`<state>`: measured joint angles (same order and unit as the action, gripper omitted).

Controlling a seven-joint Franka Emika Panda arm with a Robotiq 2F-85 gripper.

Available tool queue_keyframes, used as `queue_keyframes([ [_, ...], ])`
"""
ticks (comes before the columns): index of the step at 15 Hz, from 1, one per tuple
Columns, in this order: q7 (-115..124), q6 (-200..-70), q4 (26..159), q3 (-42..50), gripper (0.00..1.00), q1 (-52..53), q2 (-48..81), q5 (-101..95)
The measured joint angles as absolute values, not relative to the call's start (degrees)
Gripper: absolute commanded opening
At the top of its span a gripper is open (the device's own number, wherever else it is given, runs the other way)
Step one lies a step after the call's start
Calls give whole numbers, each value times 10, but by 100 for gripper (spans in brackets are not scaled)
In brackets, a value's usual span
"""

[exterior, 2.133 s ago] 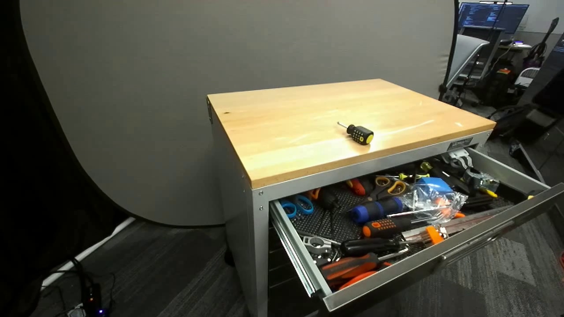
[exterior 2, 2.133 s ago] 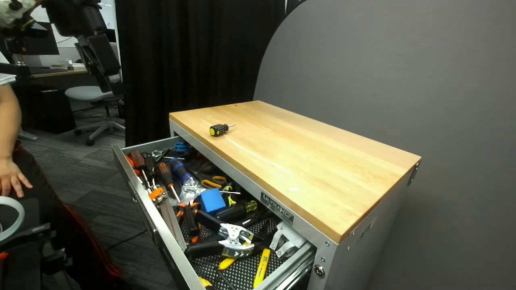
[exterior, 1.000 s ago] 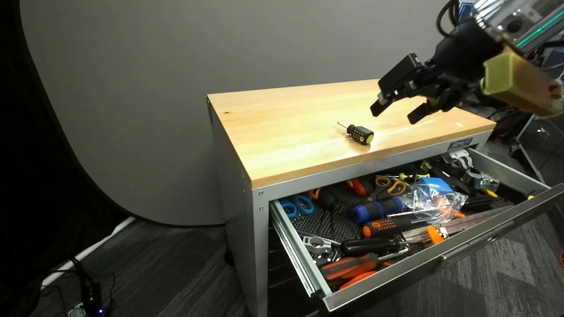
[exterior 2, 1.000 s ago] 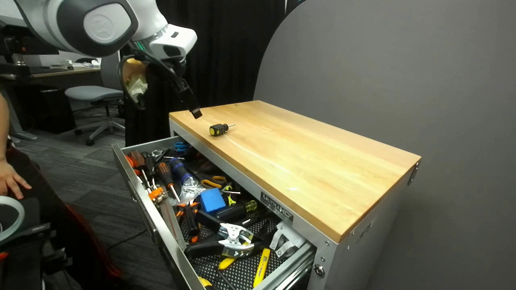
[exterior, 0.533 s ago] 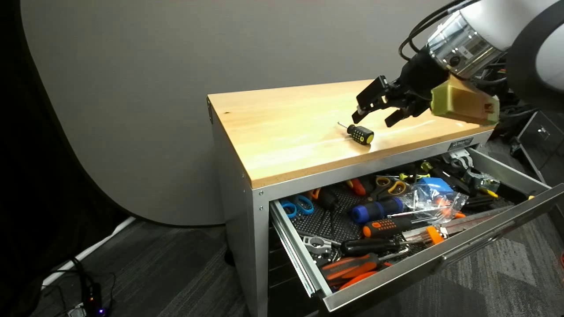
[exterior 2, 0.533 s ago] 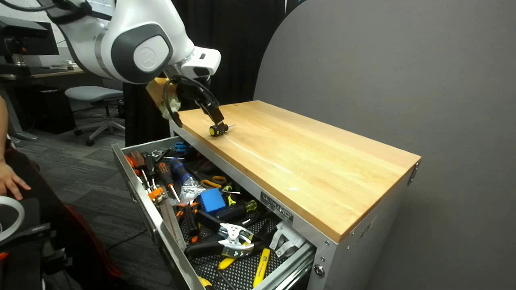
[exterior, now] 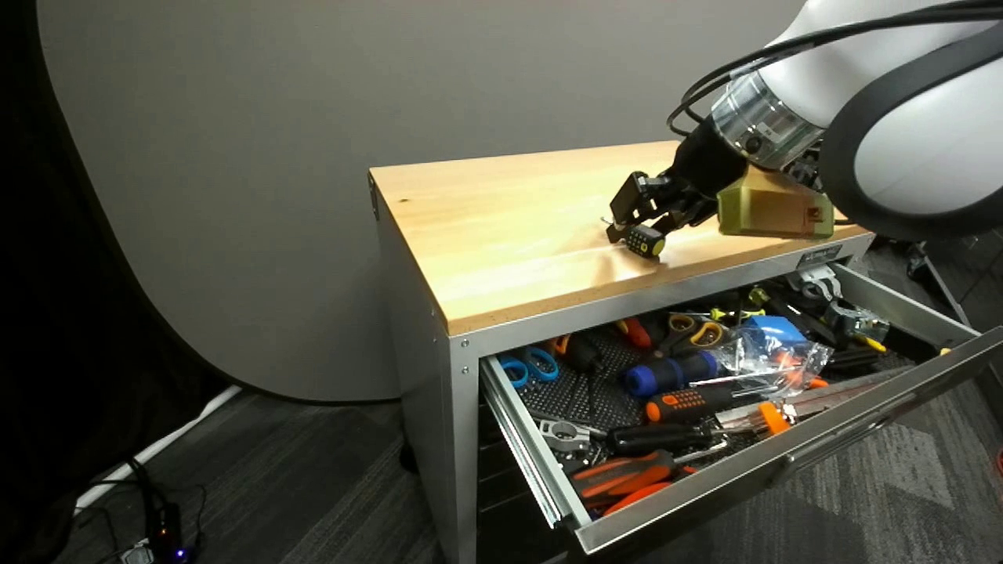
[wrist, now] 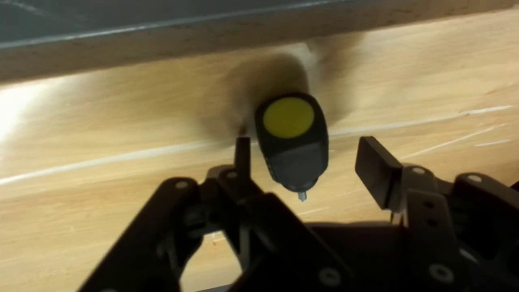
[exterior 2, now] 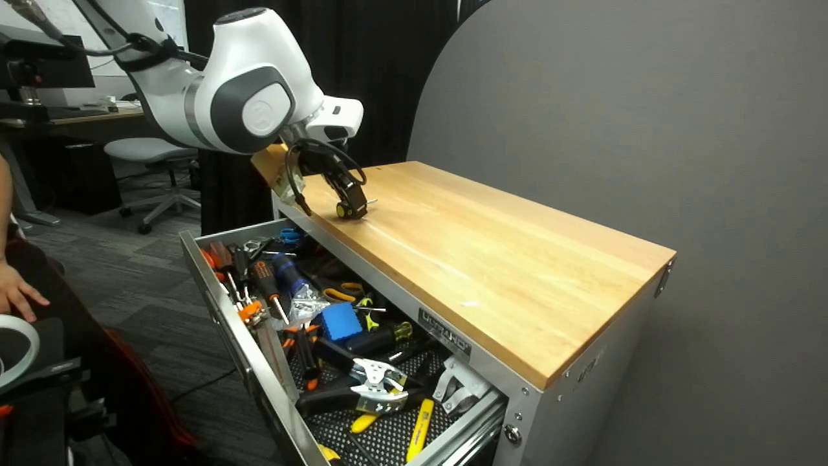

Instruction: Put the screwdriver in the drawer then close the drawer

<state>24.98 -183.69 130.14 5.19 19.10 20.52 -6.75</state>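
The short black screwdriver with a yellow end cap (exterior: 646,241) lies on the wooden tabletop near its front edge; it also shows in an exterior view (exterior 2: 342,210). In the wrist view the screwdriver (wrist: 292,142) shows its yellow cap and a bit of its metal shaft. My gripper (wrist: 307,160) is open around it, with one finger on each side and a visible gap to each. In the exterior views the gripper (exterior: 639,229) is down at the screwdriver and partly hides it. The grey metal drawer (exterior: 705,487) is pulled open, with a silver bar handle (exterior: 832,440).
The drawer holds several tools, among them blue-handled scissors (exterior: 541,364), a blue-and-black cylinder (exterior: 666,374), a blue block (exterior 2: 341,321) and a spring clamp (exterior 2: 378,382). The tabletop (exterior: 501,227) overhangs the drawer's back part. A person's hand (exterior 2: 19,288) is at the side.
The arm has come into view and moved down to the screwdriver, bringing the open fingers to either side of it. The screwdriver and the open drawer have not moved.
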Motion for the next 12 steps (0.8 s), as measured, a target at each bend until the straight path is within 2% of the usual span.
queue_keyframes([
  [3, 252, -1837, 1298, 97, 12, 228, 208, -67],
  [5, 253, -1836, 1295, 136, 16, 260, 208, -68],
  [12, 247, -1753, 1294, 237, 16, 349, 195, -91],
])
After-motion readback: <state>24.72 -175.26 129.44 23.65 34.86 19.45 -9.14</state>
